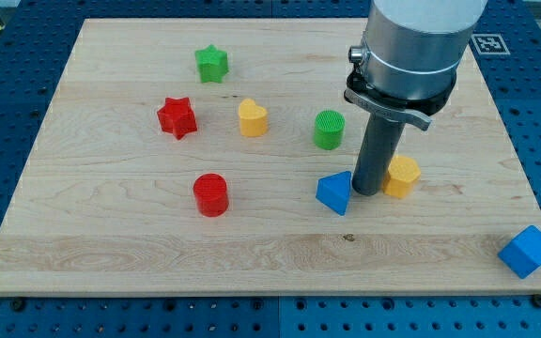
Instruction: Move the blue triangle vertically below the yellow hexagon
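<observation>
The blue triangle [333, 192] lies on the wooden board right of centre. The yellow hexagon [403, 176] sits just to its right and slightly higher. My tip [365, 192] stands between the two, touching or nearly touching the triangle's right side and close against the hexagon's left side. The rod rises from there to the large grey arm body at the view's top right.
A green cylinder [329, 130] stands above the triangle. A yellow heart [252, 118], a red star [177, 117], a green star [211, 64] and a red cylinder [210, 194] lie to the left. A blue cube [528, 251] sits on the board near its bottom right corner.
</observation>
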Controlling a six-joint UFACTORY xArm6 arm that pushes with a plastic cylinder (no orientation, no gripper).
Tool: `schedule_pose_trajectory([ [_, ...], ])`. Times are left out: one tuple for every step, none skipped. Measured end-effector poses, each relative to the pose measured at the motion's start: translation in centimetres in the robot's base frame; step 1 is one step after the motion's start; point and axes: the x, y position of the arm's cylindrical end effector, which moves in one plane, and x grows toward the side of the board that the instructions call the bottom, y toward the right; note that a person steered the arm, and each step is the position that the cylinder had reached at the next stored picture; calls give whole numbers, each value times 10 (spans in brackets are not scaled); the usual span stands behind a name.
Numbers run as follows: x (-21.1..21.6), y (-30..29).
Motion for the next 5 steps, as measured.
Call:
schedule_pose_trajectory([
  [-1,0],
  [-19,0],
  [-35,-21],
  [-35,-52],
  [-27,-53],
])
